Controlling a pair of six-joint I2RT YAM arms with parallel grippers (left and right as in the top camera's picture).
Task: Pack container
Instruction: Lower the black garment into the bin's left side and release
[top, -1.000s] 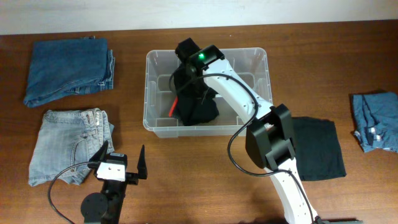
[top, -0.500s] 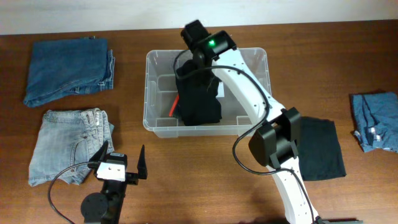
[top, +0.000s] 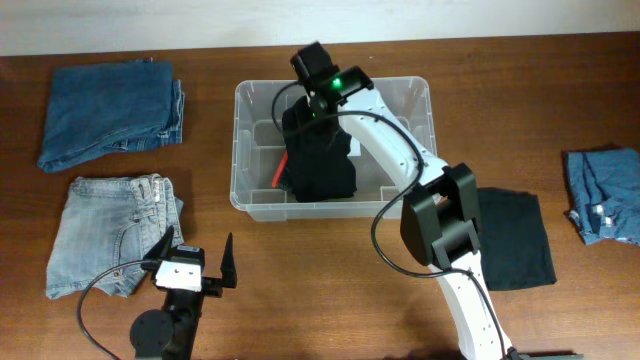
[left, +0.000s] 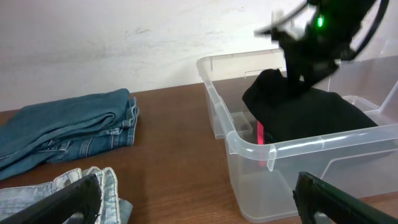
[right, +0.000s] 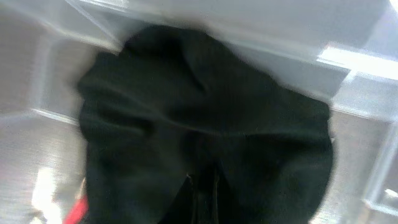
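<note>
Our right gripper (right: 203, 190) has its fingers pressed together right at the black garment (top: 320, 165); we cannot tell whether cloth is caught between them. The garment lies bunched inside the clear container (top: 412, 100), which sits mid-table toward the back. Our left gripper (top: 198, 247) stands spread wide near the front edge, beside pale jeans (top: 110, 235). A black cloth (top: 515, 240) lies right of the container.
</note>
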